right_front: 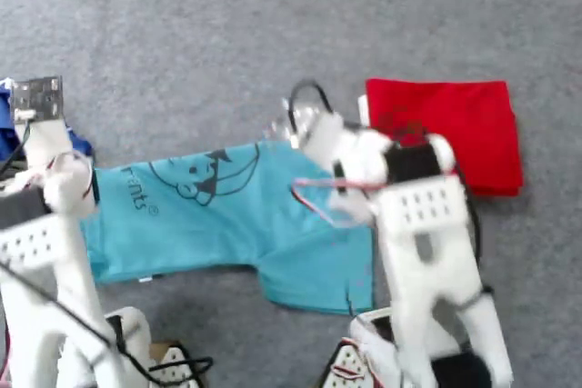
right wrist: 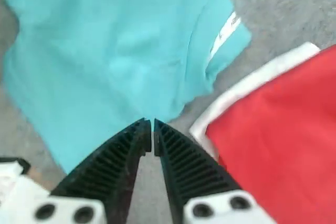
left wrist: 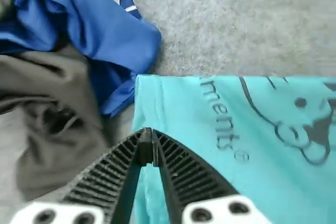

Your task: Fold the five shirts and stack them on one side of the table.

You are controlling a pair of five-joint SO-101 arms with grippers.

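Note:
A teal shirt [right_front: 227,215] with a dark cartoon print lies flat mid-table, its sleeve toward the front. My left gripper [left wrist: 147,139] is shut, its tips over the teal shirt [left wrist: 231,145] at its left edge, with no cloth visibly pinched. In the high view the left gripper [right_front: 86,190] sits at that edge. My right gripper [right wrist: 152,127] is shut above the gap between the teal shirt [right wrist: 115,51] and a folded red shirt [right wrist: 283,140]. From above, the right gripper [right_front: 289,127] is at the teal shirt's far right corner, next to the red shirt [right_front: 450,129].
A crumpled blue shirt [left wrist: 89,24] and a dark grey shirt [left wrist: 47,108] lie heaped at the table's left edge. White cloth [right wrist: 252,85] shows under the red shirt. Bare grey table [right_front: 182,52] stretches behind.

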